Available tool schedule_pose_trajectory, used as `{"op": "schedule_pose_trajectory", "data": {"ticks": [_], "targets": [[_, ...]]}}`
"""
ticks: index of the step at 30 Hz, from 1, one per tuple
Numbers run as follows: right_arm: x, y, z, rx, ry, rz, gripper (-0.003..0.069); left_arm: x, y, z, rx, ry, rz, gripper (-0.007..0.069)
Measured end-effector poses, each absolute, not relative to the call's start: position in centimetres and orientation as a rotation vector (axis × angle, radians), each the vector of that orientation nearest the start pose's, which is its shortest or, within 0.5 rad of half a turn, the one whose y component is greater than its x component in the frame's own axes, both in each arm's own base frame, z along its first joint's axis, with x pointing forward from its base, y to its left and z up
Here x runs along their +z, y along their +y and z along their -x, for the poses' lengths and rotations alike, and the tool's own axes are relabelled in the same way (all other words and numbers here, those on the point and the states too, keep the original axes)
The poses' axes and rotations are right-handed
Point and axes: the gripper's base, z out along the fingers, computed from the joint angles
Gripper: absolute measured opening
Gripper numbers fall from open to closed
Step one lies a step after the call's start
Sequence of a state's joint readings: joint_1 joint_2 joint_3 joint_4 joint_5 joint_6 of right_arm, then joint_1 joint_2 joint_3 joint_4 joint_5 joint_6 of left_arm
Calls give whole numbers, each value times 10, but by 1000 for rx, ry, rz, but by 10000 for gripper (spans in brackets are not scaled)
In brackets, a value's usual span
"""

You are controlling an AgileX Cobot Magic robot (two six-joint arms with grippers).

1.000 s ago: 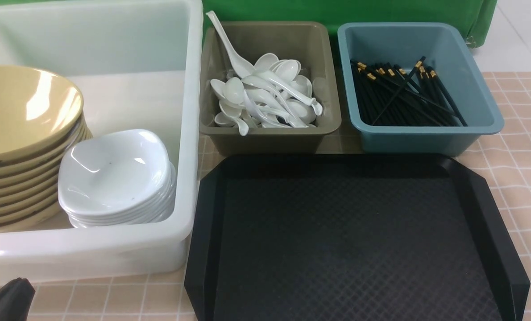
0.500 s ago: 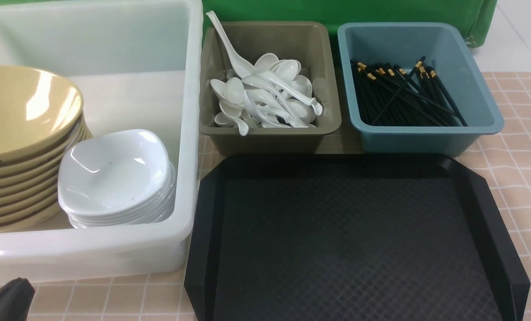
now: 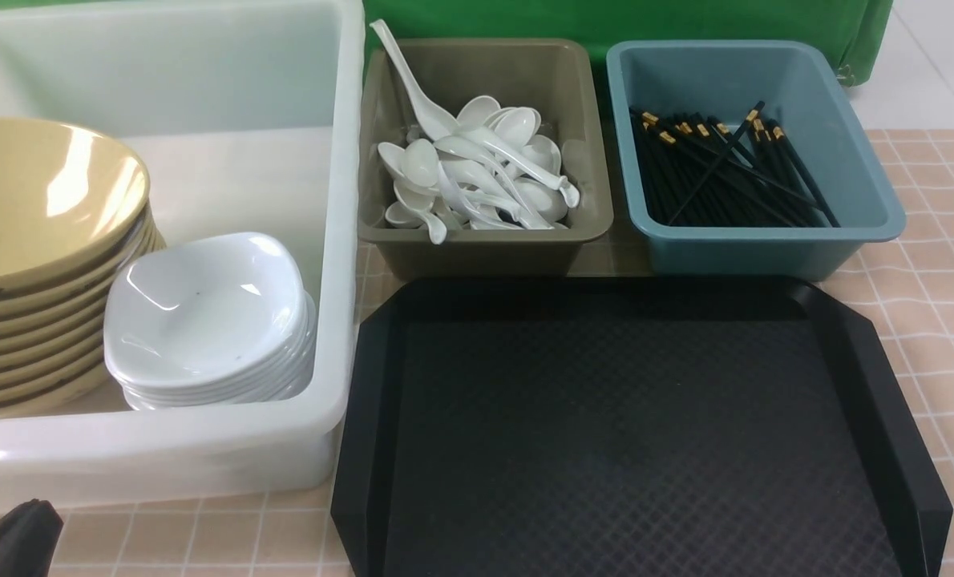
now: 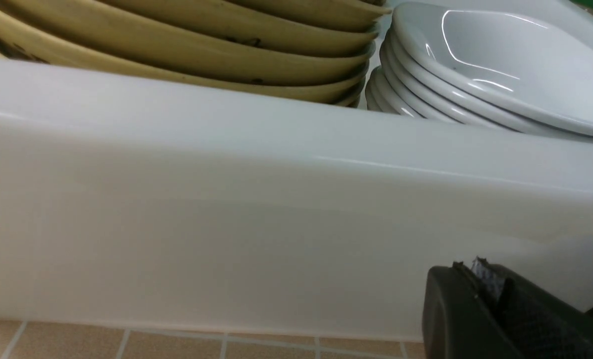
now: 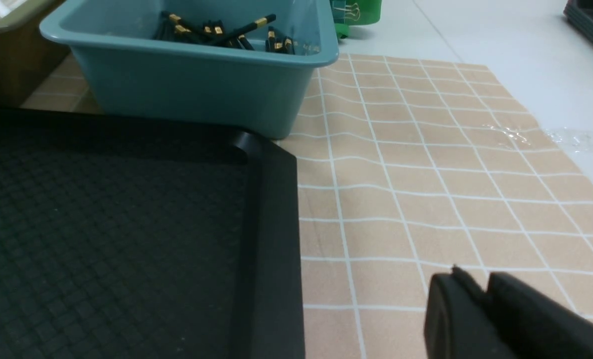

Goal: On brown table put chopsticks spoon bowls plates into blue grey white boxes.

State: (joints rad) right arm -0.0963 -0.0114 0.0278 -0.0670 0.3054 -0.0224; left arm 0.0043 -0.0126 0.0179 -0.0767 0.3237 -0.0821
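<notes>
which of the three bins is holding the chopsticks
The teal-blue bin, rightmost of the three, holds the black chopsticks. The olive-grey bin holds white spoons; the large white tub holds dishes.

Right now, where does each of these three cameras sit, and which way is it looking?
Front view: between the arms, looking forward and down at the white tub, grey box, blue box and black tray; a dark bit of the left arm shows in the corner.
Left wrist: low by the tub wall, facing bowls and plates; left gripper shows, shut.
Right wrist: low over the cloth, facing the blue box; right gripper shows.
Front and right wrist share the chopsticks.
</notes>
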Motion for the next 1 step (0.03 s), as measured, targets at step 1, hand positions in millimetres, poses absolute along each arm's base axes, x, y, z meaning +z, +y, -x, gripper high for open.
{"op": "schedule_pose_trajectory", "data": {"ticks": [1], "targets": [[177,-7,-54,-148,1807,-23,136,179,-2,-54,-129,1809,127,6]]}}
